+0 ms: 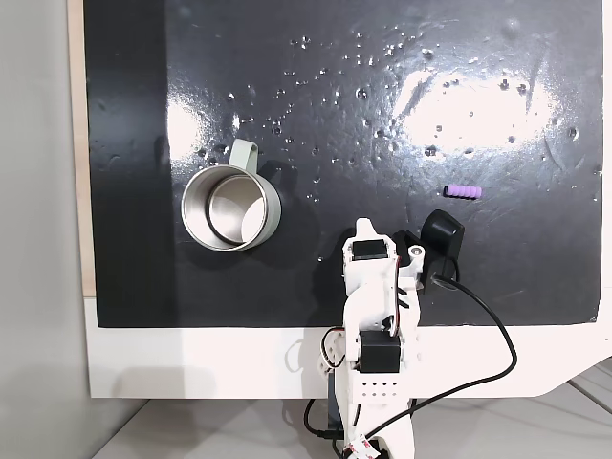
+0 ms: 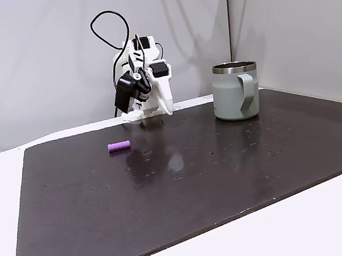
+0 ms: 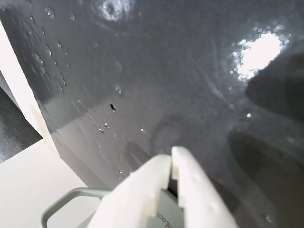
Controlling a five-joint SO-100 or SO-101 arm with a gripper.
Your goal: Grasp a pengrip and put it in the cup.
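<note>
In the wrist view, small dark lettering sits on the grey part (image 3: 164,214) under the gripper's white fingers (image 3: 190,190); it is cut off and cannot be read.

looks like a lab or test room, not a home. a small white robot arm (image 2: 142,81) w/ loose black cables (image 1: 478,335) sits at the edge of a white table (image 2: 337,219). a big shiny black mat (image 2: 183,171) covers most of it. plain grey wall panels (image 2: 40,57) stand behind, no decor.
</note>
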